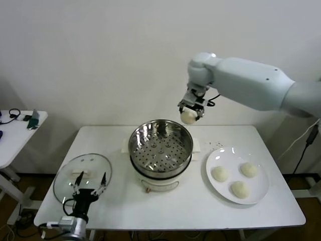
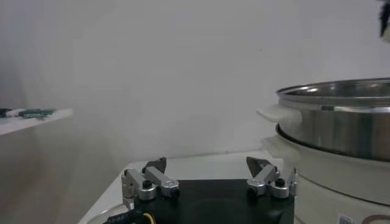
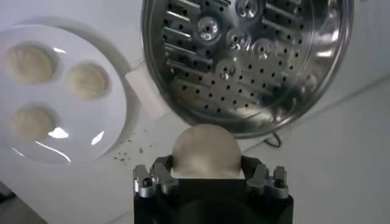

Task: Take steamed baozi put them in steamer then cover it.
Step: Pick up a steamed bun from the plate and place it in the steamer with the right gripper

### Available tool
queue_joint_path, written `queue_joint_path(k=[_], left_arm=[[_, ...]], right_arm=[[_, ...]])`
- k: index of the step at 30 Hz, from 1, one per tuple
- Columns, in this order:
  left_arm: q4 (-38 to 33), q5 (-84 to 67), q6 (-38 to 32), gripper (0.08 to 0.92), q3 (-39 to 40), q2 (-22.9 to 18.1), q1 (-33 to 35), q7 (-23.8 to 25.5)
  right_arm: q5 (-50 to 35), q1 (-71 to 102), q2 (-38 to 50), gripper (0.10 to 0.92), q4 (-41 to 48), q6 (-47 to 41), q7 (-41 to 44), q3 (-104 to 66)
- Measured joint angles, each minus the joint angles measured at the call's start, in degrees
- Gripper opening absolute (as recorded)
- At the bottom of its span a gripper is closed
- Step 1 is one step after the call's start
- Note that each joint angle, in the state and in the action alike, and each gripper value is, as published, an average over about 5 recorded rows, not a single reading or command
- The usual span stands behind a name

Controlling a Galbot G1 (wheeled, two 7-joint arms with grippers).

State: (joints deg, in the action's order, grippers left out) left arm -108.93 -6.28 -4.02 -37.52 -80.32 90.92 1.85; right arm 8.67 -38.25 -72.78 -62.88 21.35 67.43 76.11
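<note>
On the left, the left end effector (image 1: 89,182) hangs low over the glass lid (image 1: 70,169) at the tabletop's (image 1: 165,211) near-left corner, its fingers spread wide and holding nothing. In the middle stands the steamer (image 1: 160,146), shiny, perforated, with no bun inside. Above and just behind its far-right rim, the right end effector (image 1: 191,113) hangs in the air with its fingers closed on one bun (image 1: 188,117). That bun looks not quite over the basket, so a release here could, I think, bounce it off the rim or drop it behind the pot. It also bulges past the fingers, so a harder squeeze might dent it. On the right, three smooth cream-white buns (image 1: 239,189) sit apart on the plate (image 1: 262,193).
</note>
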Motion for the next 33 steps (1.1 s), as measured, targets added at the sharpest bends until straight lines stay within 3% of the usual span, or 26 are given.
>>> queue_joint_path(k=[17,27,33], left_arm=[[-0.8,-1.1,0.0,0.823,-0.5,0.4,0.9,-0.3],[-0.7,-1.3,0.0,0.823,-0.9,0.6,1.1,-0.3],[-0.6,-1.3,-0.1,0.823,-0.8,0.6,1.1,-0.3]], right_arm=[[13.8,10.8,-10.2,0.729,9.0,6.6,-2.8,-4.7],[16.8,13.9,-12.1,0.738,11.3,7.5,-3.2,-5.7],[17.4,14.4,-12.3,0.789,11.5,7.6,-3.4,-6.0]])
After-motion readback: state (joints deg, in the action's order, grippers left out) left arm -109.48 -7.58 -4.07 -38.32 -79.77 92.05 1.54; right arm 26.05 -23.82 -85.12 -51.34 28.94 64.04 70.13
